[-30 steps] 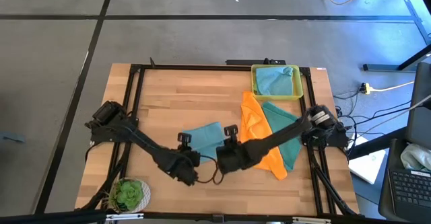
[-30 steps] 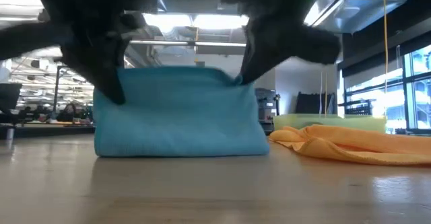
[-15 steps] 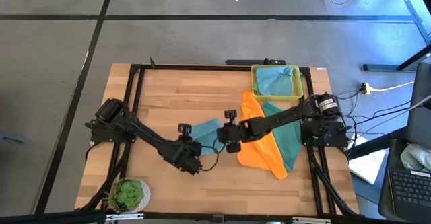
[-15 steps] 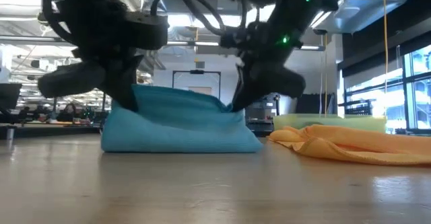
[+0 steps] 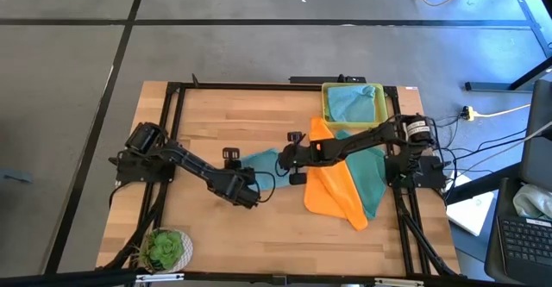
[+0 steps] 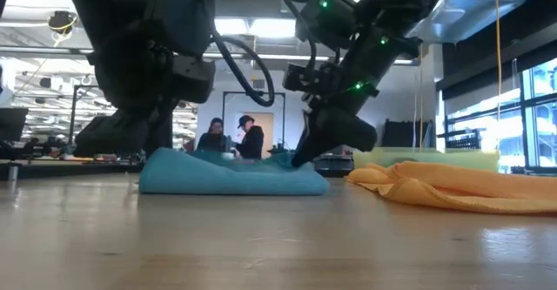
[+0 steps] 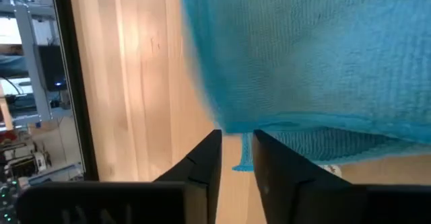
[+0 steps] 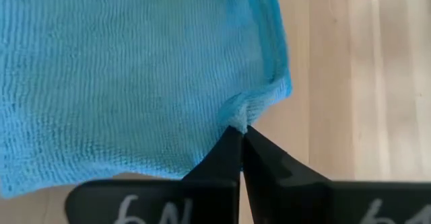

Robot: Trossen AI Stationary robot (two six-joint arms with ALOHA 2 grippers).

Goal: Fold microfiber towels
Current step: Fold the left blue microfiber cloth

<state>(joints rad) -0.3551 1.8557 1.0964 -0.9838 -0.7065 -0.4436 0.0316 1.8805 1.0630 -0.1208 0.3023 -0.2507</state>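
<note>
High view: blue towel (image 5: 352, 102) in yellow tray (image 5: 328, 113)

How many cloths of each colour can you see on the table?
Light blue microfiber cloth, held by the right gripper: 1
Light blue microfiber cloth in the yellow plastic tray: 1
Orange microfiber cloth: 1
Teal microfiber cloth: 1
Total: 4

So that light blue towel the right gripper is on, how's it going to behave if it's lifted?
Probably floppy: the light blue towel lies slumped and rumpled on the table. It likely grips well, since the right gripper holds it by one puckered edge. The left gripper has nothing between its fingers. It looks light, so it should trail and drape rather than keep shape.
</note>
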